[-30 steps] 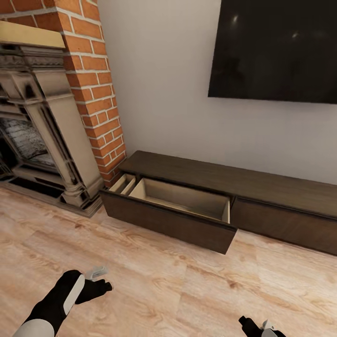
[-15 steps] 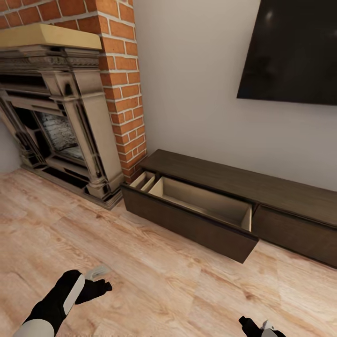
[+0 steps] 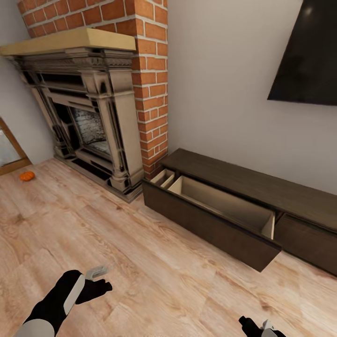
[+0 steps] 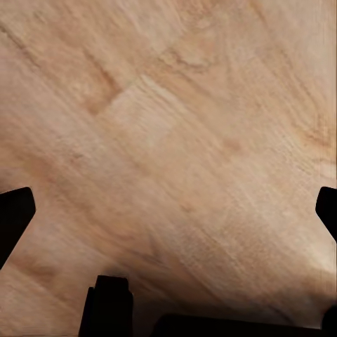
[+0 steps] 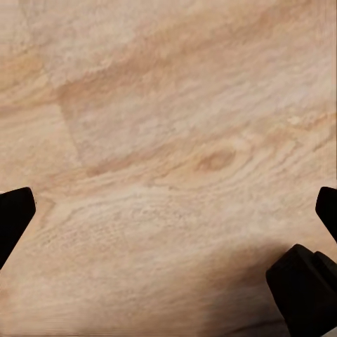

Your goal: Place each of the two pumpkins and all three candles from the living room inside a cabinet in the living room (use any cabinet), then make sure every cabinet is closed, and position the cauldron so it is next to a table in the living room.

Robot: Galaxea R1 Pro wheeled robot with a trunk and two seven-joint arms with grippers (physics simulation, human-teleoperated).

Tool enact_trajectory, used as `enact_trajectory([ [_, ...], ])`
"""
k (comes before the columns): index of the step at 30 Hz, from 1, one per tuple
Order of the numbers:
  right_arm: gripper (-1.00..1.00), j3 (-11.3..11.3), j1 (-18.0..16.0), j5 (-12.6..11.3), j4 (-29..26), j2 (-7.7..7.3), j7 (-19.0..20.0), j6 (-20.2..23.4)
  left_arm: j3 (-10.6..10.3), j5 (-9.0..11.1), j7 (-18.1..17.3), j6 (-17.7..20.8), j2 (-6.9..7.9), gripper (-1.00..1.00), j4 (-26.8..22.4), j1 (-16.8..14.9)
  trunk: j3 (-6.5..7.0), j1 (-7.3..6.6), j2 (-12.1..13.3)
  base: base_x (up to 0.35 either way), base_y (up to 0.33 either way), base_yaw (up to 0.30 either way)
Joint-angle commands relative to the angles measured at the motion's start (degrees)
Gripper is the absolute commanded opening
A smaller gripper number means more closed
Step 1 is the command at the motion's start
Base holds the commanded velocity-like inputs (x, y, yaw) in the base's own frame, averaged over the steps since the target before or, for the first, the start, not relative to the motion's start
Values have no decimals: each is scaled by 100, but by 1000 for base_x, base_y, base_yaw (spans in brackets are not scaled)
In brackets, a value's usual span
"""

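pumpkin (image 3: 26,176): we see one small orange pumpkin on the floor at about 9 o'clock in the head view, near the framed panel (image 3: 9,150) at the far left edge and well apart from both arms; we judge fetching it to be the step in hand, so we turn the base toward it and approach squarely before reaching

fireplace (image 3: 89,112): at roughly 11 o'clock, dark carved surround under a pale mantel against brick; we keep the base off its plinth as we swing past toward the pumpkin

left gripper (image 3: 99,277): low at 7 o'clock over bare floor (image 3: 140,262); the left wrist view shows its fingertips (image 4: 15,214) set wide at the two edges with only planks between, so it is spread and holds nothing; we keep it open and level and come down over the pumpkin from above, closing on the ribbed body and not on the stem

cabinet (image 3: 243,196): long dark unit along the wall from 1 to 4 o'clock; its left drawer (image 3: 220,220) is pulled out, the pale inside looking bare where we can see it, the right front looks shut; we leave the drawer out to receive the things

right gripper (image 3: 264,327): barely in at 5 o'clock; the right wrist view has its fingertips (image 5: 14,210) wide apart over planks, gripping nothing

candles, second pumpkin, cauldron: we cannot place them from here
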Motion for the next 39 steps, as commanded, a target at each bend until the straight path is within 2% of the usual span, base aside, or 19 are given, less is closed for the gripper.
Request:
enact_trajectory([
  [1, 100, -3, 0, 0, 0, -1, 3, 0, 0, -1, 0, -1, -16, 100, 0, 0, 0, 0, 0, -46, 0, 288],
  [7, 100, -7, 1, 0, 0, -6, 4, 0, -5, -1, 0, -8, -138, 100, 0, 0, 0, 0, 0, -48, 0, 289],
  [16, 100, -3, 1, 0, 0, -1, -10, 0, -4, -2, 0, -10, -150, 100, 0, 0, 0, 0, 0, -176, 0, 290],
  [39, 100, 7, 1, 14, -9, 55, -8, -6, -9, -16, 0, -9, -141, 100, 0, 0, 3, 0, 0, -6, 0, 291],
])
